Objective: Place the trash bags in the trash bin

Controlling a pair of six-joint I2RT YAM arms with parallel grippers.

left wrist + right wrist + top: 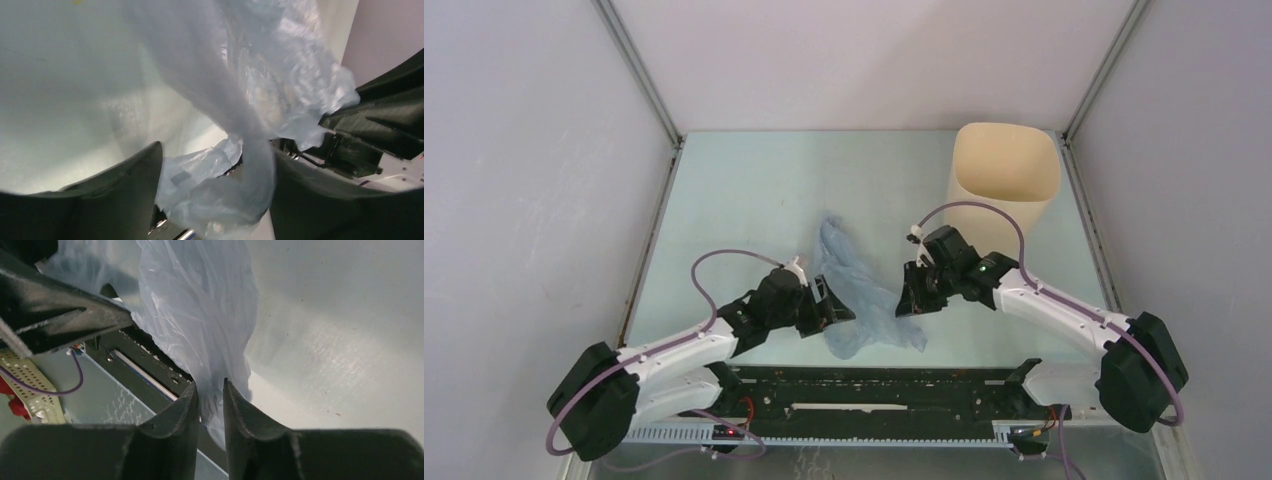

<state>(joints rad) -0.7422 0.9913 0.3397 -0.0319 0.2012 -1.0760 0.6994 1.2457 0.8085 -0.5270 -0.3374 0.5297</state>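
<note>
1. Trash bin [1006, 170]: the beige bin stands upright at the far right corner of the pale bench [744, 190], mouth open, well apart from the left arm but close to the right one.
2. Trash bags [854, 285]: one thin, crumpled pale-blue film bag lies stretched across the middle of the bench, between the two arms. Its far end points toward the back wall and its near end is bunched close to the bench's front edge. It is outside the bin.
3. Left end effector [839, 308]: it sits at the bag's left side. In the left wrist view [215, 150] its fingers are spread wide, and a twisted rope of the film [280, 75] runs through the gap between them without being squeezed.
4. Right end effector [917, 300]: it sits at the bag's right edge. In the right wrist view [209, 385] its fingers are pressed nearly together, pinching a fold of the film [200, 305] in the narrow slit between the tips.
</note>
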